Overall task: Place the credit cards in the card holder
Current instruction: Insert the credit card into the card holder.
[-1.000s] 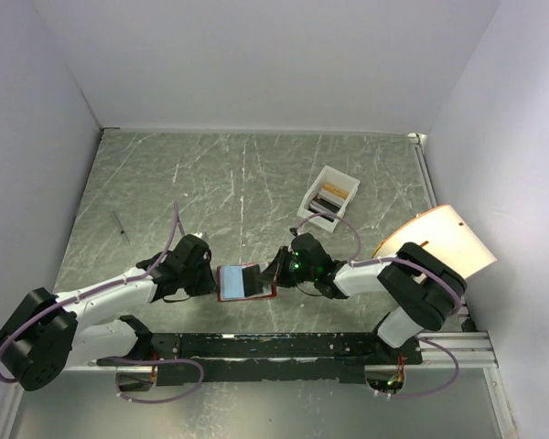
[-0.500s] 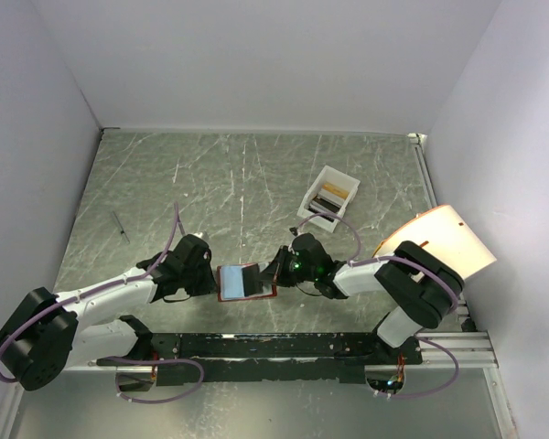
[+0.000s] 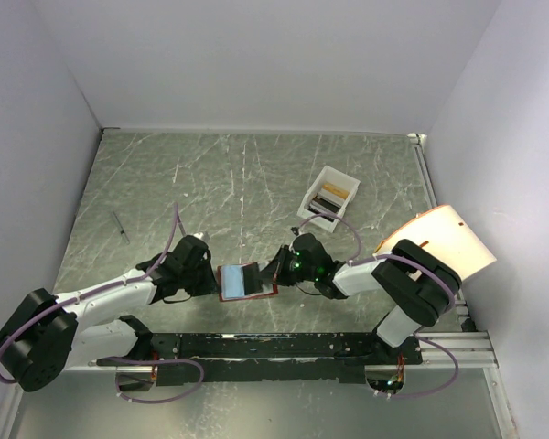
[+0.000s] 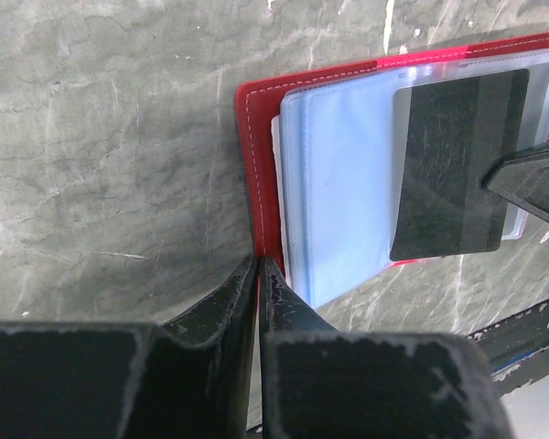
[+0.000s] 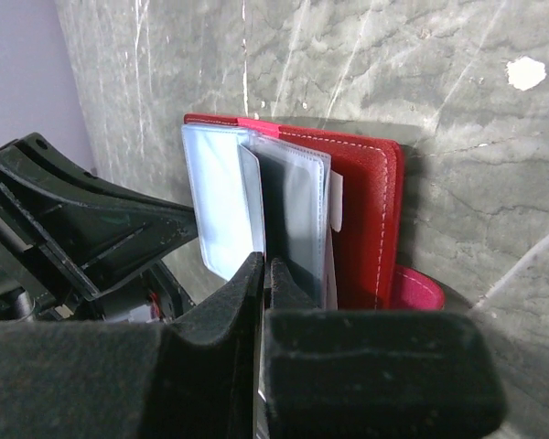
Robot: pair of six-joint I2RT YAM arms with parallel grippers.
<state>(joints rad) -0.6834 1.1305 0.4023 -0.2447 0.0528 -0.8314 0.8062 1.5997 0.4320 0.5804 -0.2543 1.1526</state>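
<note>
— Red wallet (image 3: 245,281): where did it lie?
— Open and flat on the grey-green marbled table (image 3: 238,174), toward the six o'clock edge in the overhead view, between the two arms. Pale blue-grey sleeves faced up. A pink-red snap tab (image 5: 419,293) stuck out from under the cover in the right wrist view.
— Left gripper (image 4: 259,265)?
— At the wallet's nine o'clock. Its fingers were nearly together, pinching the stitched red edge of the cover at the near corner.
— Right gripper (image 5: 263,265)?
— At the wallet's three o'clock. Its fingers were pressed tight together on the edge of a dark card (image 4: 457,165).
— Position of that card?
— Tilted up over the open wallet, with its three o'clock edge at the gripper's tips.
— Other cards?
— A white box (image 3: 343,176) stood well apart, at about two o'clock from the wallet. It held an orange card (image 3: 339,190) and something dark beside it, too small to identify.
— Anything else?
— A thin dark stick (image 3: 119,226) lay well apart, at about ten o'clock from the wallet.
</note>
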